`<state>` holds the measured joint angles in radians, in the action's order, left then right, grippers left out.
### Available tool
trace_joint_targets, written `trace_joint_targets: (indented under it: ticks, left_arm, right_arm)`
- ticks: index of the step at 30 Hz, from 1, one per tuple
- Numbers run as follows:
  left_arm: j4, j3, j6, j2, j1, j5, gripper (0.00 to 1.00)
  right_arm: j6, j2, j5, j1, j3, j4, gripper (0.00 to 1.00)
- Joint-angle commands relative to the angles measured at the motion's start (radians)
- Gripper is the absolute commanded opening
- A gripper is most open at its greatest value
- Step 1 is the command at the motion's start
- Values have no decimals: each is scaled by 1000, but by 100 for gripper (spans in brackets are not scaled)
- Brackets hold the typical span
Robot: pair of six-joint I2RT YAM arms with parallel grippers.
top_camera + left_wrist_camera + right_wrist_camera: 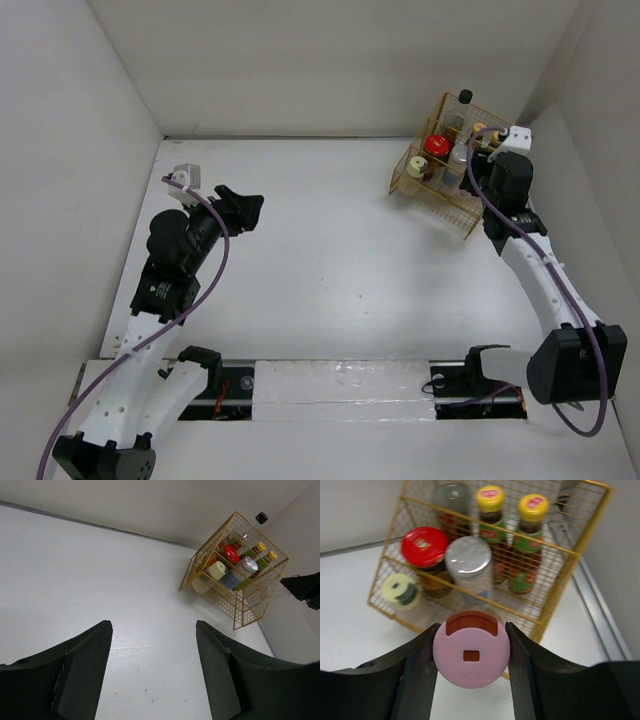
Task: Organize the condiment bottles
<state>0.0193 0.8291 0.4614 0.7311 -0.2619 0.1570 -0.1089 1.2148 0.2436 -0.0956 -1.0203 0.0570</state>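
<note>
Right gripper point(471, 652) is pinching the pink-capped bottle point(471, 666) by its cap, one finger on each side, just in front of the yellow wire basket point(592, 522).

Inside the basket:
- The silver-capped jar point(468, 555) stands directly behind the pink cap.
- The red-capped jar point(424, 547) is to its left.
- The yellow-capped bottles point(533, 510) are side by side at the back.
- The black-capped bottle point(465, 97) pokes above the far rim.
- The cream-capped bottle point(400, 591) sits at the near-left corner, probably inside the wire, though the view is blurred there.

Left gripper point(152, 626) is well apart from the basket, above the white table point(320, 260), with its jaws spread and nothing between them.
</note>
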Motion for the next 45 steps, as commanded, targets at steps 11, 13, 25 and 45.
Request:
trace_joint_targets:
  ticks: [11, 13, 25, 45]
  left_arm:
    - [-32, 7, -4, 1, -3, 4, 64]
    - [-32, 7, -4, 1, -3, 15, 64]
    - [-32, 7, -4, 1, -13, 15, 68]
    - [-32, 7, -13, 1, -13, 15, 91]
  right_arm:
    - [-14, 155, -90, 103, -11, -62, 35]
    - [-14, 166, -61, 103, -11, -62, 35]
    - [-34, 302, -24, 103, -9, -72, 52]
    - [-38, -105, 43, 10, 67, -181, 100]
